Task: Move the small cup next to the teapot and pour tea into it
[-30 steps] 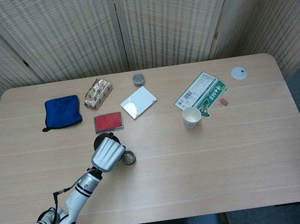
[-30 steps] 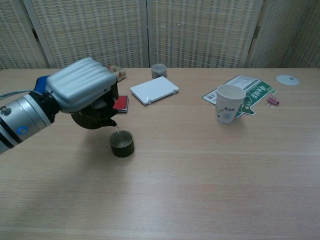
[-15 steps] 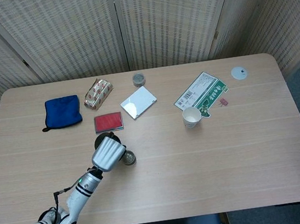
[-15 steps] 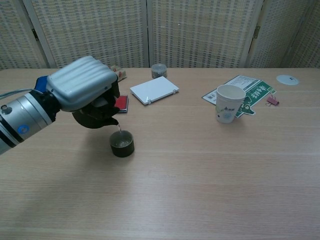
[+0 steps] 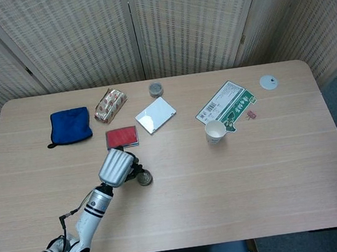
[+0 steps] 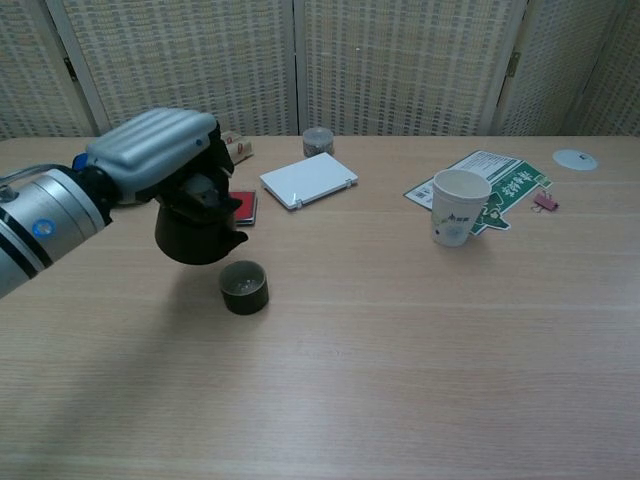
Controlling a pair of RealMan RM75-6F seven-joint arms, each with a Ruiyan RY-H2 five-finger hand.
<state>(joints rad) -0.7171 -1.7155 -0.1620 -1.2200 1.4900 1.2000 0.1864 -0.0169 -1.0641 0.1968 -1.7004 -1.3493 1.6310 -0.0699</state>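
One hand, the robot's left hand (image 6: 160,150), grips the dark teapot (image 6: 195,232) upright above the table (image 6: 420,340), its spout facing the small cup (image 6: 244,287), which sits just below and to the right; the right hand is out of view.

1. The silver-grey ribbed robot left hand (image 6: 158,150) sits on a white forearm with black bands.
2. The round dark brown teapot (image 6: 196,234) is one plain colour.
3. The small dark olive cup (image 6: 244,287) is likewise unpatterned.
4. The pale wood-grain table (image 5: 237,179) shows fine lengthwise streaks.
5. At far left lies a bright blue cloth pouch (image 5: 70,126).
6. Near it, a flat red rectangular case (image 5: 122,137).
7. The shiny packet (image 5: 110,105) bears red and white marks.
8. The white paper cup (image 6: 457,207) carries faint print.
9. The green-and-white printed leaflet (image 5: 227,105) has a barcode.
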